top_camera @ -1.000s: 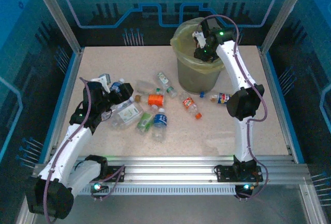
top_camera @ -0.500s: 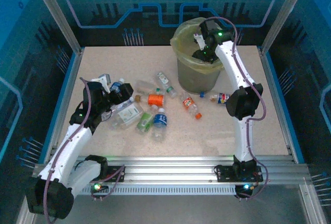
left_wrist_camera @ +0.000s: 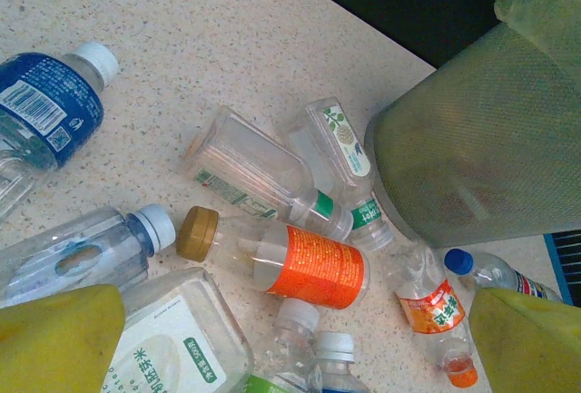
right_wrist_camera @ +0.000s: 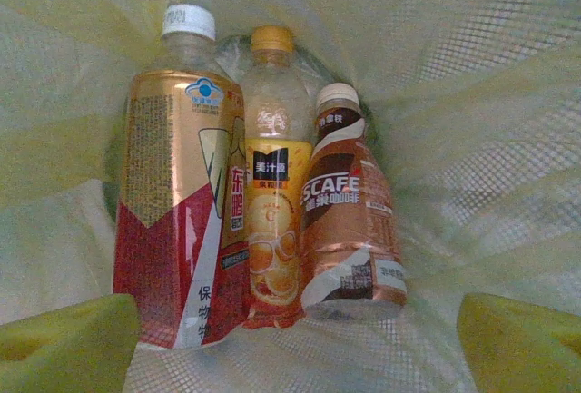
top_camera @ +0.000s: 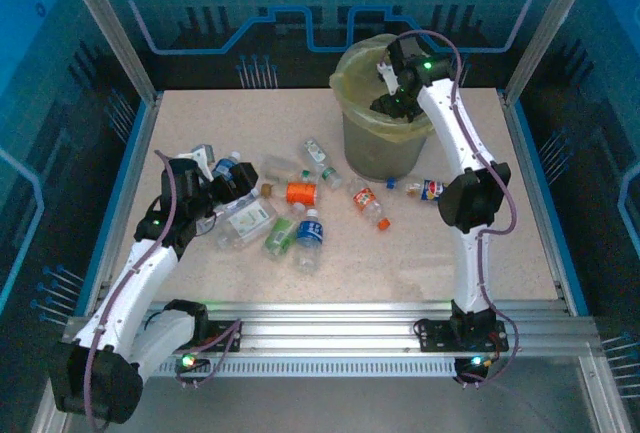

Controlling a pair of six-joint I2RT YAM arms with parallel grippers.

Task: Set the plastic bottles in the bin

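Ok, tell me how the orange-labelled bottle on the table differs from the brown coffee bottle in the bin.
The orange-labelled bottle lies on the table; the coffee bottle lies inside the bin. The orange-labelled bottle has a gold cap and clear body; the coffee bottle has a pale cap and brown wrap. Both are small and capped.

Label text, three bottles lying side by side:
- Brown coffee bottle (right_wrist_camera: 350,221), 3 o'clock position: white letters "SCAFE", with Chinese characters directly beneath.
- Orange juice bottle (right_wrist_camera: 270,211), centre: "美汁源" on a black panel.
- Gold-and-red bottle (right_wrist_camera: 177,221), 9 o'clock position: large character "东".

Blue-labelled bottle (left_wrist_camera: 44,107): a barcode, digits illegible.
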